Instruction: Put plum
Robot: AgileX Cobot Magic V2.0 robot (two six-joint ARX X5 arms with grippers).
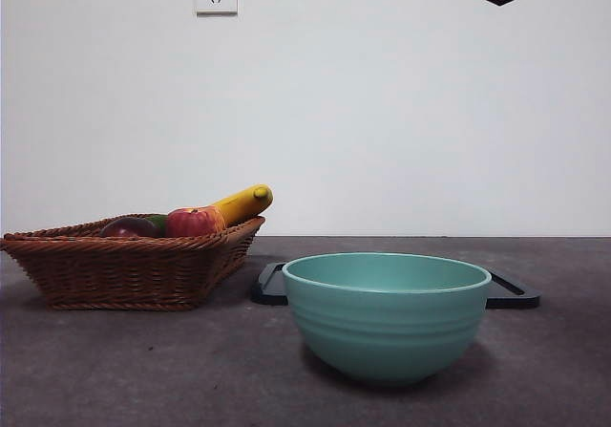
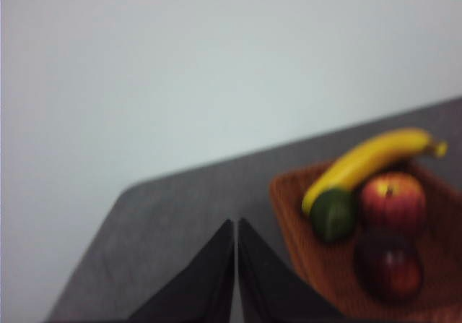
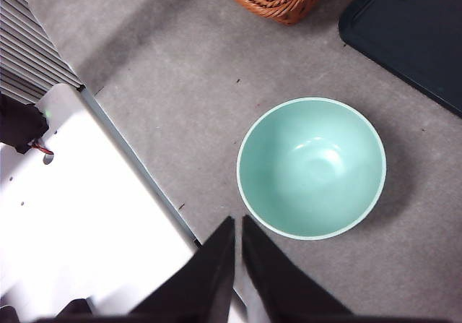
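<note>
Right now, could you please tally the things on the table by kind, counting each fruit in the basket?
Fruit: 4 (banana, green fruit, apple, plum)
Basket: 1
Bowl: 1
Dark tray: 1
Total: 7

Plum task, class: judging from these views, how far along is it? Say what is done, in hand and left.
Nothing looks done: the plum lies in the wicker basket beside the apple, and the teal bowl holds nothing. Nothing is in hand: the left gripper and right gripper are shut, holding nothing. Picking and placing the plum remain.
</note>
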